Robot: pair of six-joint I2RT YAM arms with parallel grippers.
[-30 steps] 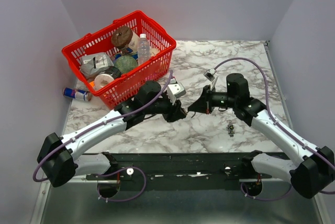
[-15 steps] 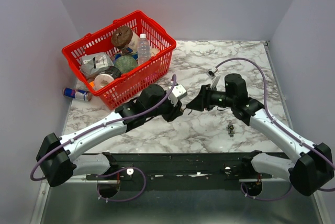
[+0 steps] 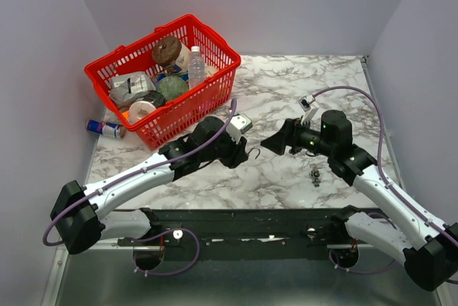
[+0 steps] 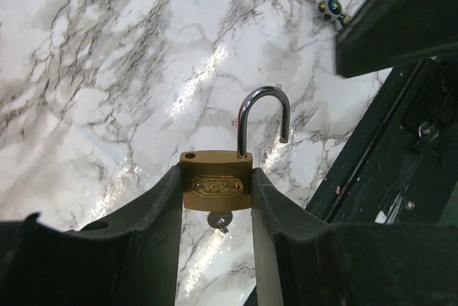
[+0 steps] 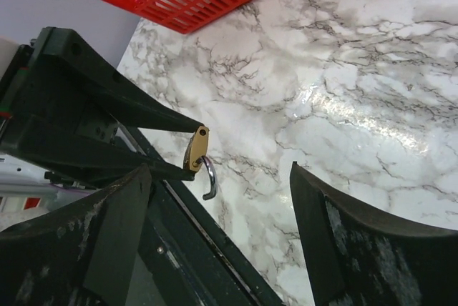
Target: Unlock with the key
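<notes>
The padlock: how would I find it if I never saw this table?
Start at the red basket on the marble table. Right beside it, the left gripper pinches the padlock. It is a little brass block, and nothing else nearby has a silver hook sprung open on top.

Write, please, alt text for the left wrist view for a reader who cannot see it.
The left tool grips a small brass padlock by its sides, its silver shackle standing open. What looks like the key sticks out of its underside, above a white marble table.
</notes>
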